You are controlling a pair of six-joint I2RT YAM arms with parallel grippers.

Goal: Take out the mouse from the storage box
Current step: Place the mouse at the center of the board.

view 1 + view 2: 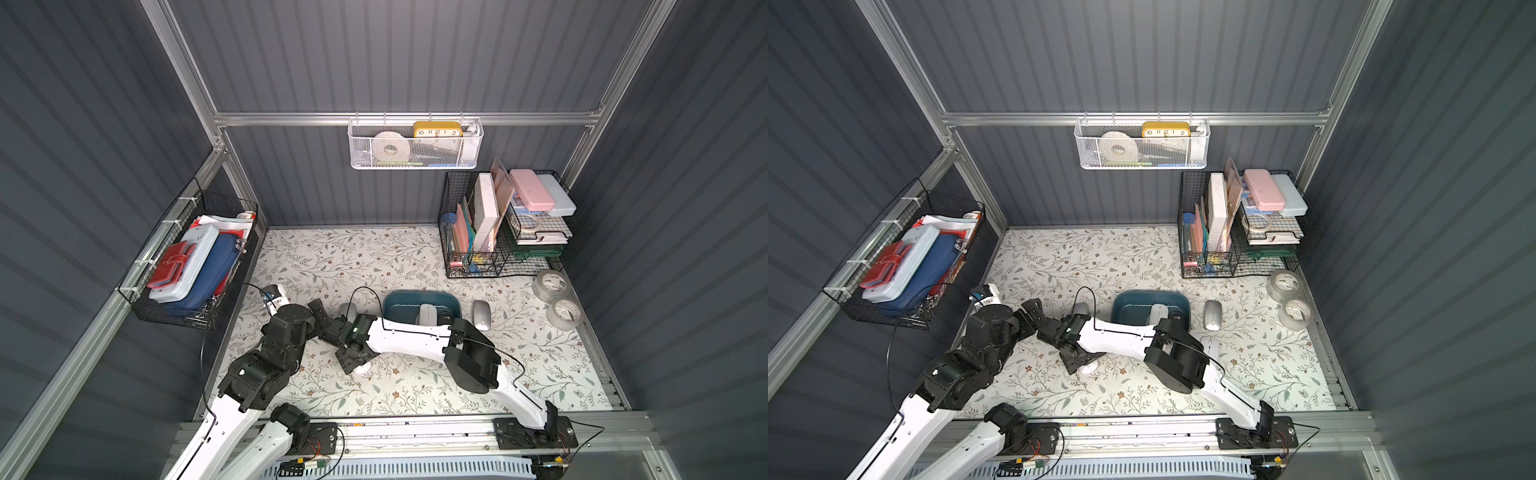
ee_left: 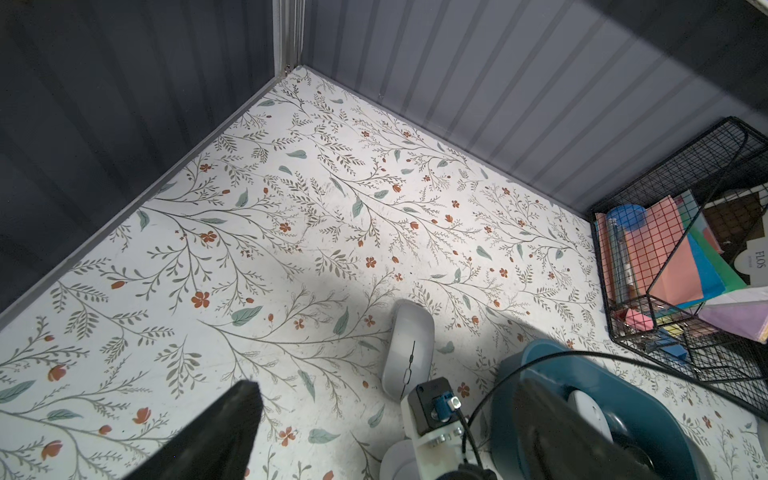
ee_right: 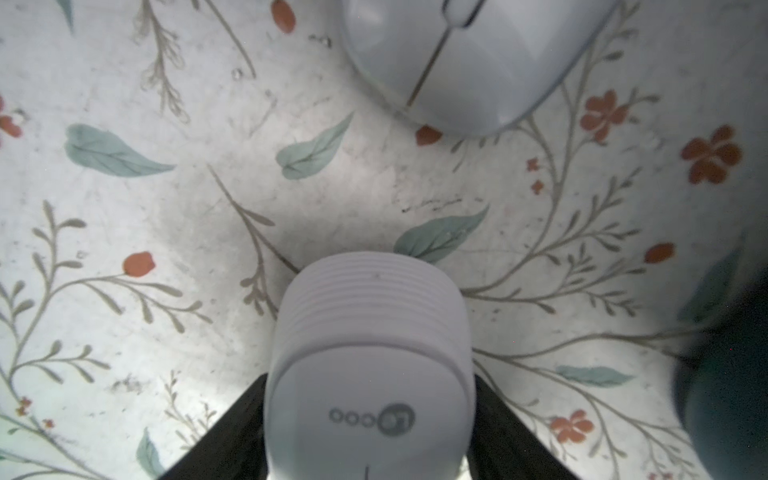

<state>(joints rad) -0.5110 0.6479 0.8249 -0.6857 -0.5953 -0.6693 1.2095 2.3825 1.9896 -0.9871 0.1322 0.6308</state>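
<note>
Half hidden from above, plain at right wrist: white mouse (image 3: 368, 332) inside right gripper (image 3: 370, 386), grip unclear; left gripper (image 2: 386, 386) spread wide, empty.

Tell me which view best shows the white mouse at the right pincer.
Right wrist view: the white mouse fills the foreground, logo visible. Both top views show only a sliver; the left wrist view, nothing certain.
</note>
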